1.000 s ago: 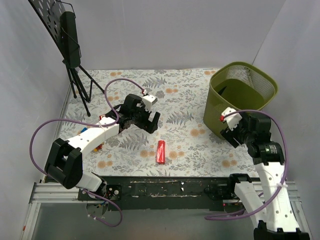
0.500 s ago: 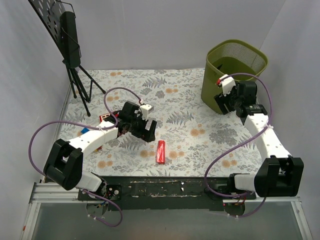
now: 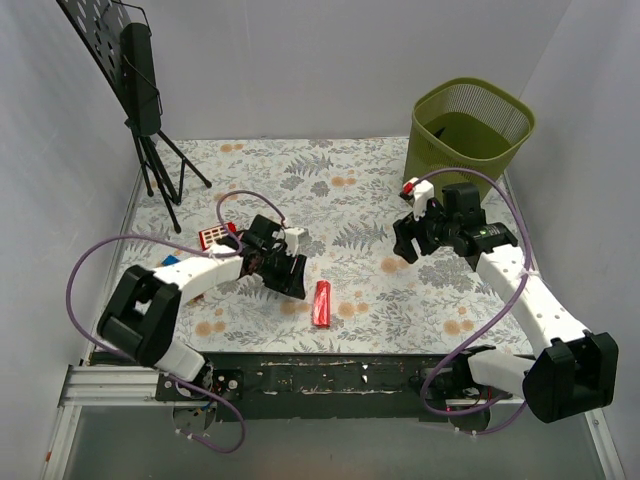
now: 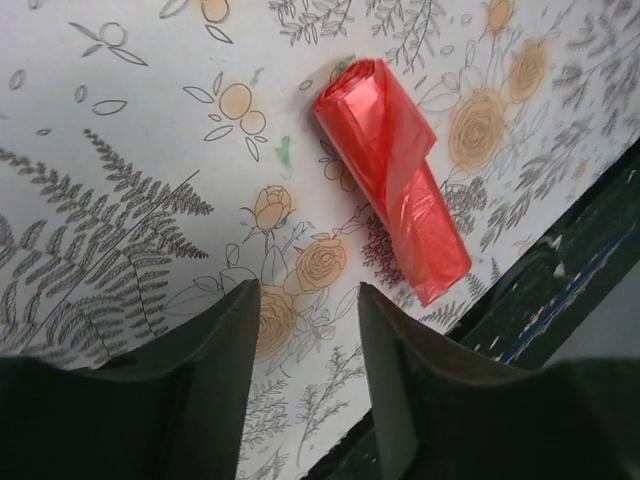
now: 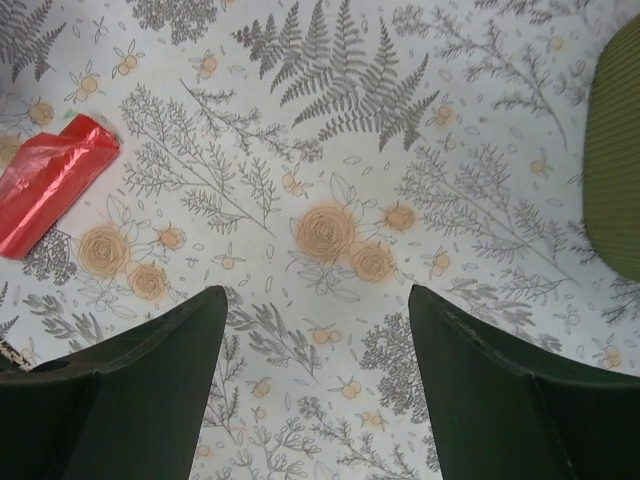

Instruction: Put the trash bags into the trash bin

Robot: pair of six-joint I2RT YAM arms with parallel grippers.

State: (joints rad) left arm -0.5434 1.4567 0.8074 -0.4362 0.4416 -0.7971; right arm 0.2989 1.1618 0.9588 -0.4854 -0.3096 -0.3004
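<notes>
Where the top camera looks down on the floral desk (image 3: 350,170), the trash bag (image 3: 321,303) lies as a compact red roll, flat on the surface near the front edge. The left tool (image 3: 293,282) hangs just left of the bag without touching it, fingers parted. The right tool (image 3: 406,243) sits to the right of the bag and farther back, well apart from it, fingers spread wide. The olive mesh trash bin (image 3: 440,165) stands upright far behind and right of the bag. What shows of its inside is olive wall and floor, and the bag lies outside it. A flat red toy (image 3: 213,237) with white buttons rests left of and behind the bag, and a black music stand (image 3: 140,90) rises far behind and left.

Seen from the left wrist, the trash bag (image 4: 390,175) lies slantwise ahead and right of the fingertips, apart from them, one end near the dark front edge of the desk (image 4: 120,120). The left tool (image 4: 305,310) stands parted, with only patterned desk between its fingers.

Seen from the right wrist, the trash bag (image 5: 50,185) shows at the left border. The trash bin (image 5: 615,150) shows as a strip of olive wall at the opposite border. The right tool (image 5: 318,310) is spread wide over bare desk (image 5: 330,150), pinching nothing.
</notes>
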